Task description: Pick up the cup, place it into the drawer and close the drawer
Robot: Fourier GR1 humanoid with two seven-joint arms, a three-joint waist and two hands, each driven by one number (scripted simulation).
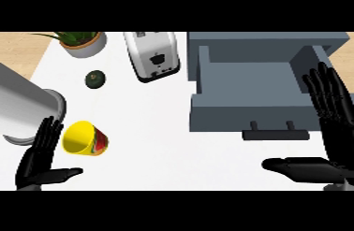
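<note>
The cup (pixel 85 139) stands upright on the white surface (pixel 152 132), at the left part of the view. It is yellow, with a smooth round rim, and its outer wall carries a red and green pattern. Its open mouth faces up, so the yellow inside is visible, and its base points down. The long axis of the cup therefore runs vertically.

The left hand (pixel 40 161) is black and stands just beside the cup, on its left. Its fingers are straight and held together, pointing up in the view, and the thumb is spread out to the right, below the cup. I cannot tell if the fingers touch the cup.

The right hand (pixel 330 132) is also black, at the right edge. Its fingers are long and straight, lying close together, with the thumb spread to the left; it holds nothing.

The drawer (pixel 249 92) is a grey box with flat walls, pulled open, and a dark bar handle (pixel 274 133) is on its front. It is well apart from the cup.

Farther back stand a shiny metal toaster (pixel 152 54), a potted plant (pixel 81 42) and a small dark green round thing (pixel 95 78). A large grey cylinder (pixel 27 106) is at the left edge.
</note>
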